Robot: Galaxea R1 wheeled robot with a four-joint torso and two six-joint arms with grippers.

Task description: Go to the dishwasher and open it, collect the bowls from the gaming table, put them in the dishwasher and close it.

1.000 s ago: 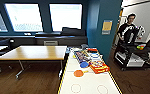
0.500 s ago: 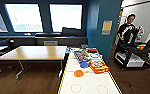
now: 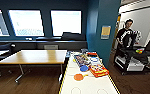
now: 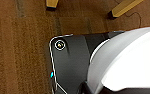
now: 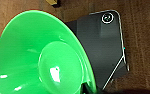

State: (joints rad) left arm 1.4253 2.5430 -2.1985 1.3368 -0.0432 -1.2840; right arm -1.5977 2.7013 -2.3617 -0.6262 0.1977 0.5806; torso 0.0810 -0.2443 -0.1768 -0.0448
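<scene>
Though my right fingers are hard to make out, a green bowl point(image 5: 41, 62) sits huge and close at my right wrist, open side up, so that hand appears to be carrying it; how the fingers grip it I cannot tell. At my left wrist I see a white rounded surface and brown carpet point(image 4: 18, 50) with two wooden table legs point(image 4: 51, 3), and I cannot tell whether those fingers are wide or narrow. Ahead of me stretches the gaming table point(image 3: 91, 86) with its white top. On it lie an orange bowl point(image 3: 78, 77) nearest me, a blue bowl point(image 3: 84, 68) just beyond it, and flat colourful game boxes point(image 3: 98, 70) beside them. A wooden-topped table point(image 3: 36, 56) stands off to the left below the windows point(image 3: 26, 23). On the right, past the teal wall point(image 3: 101, 32), a person point(image 3: 126, 37) stands at a black cart point(image 3: 133, 61).
</scene>
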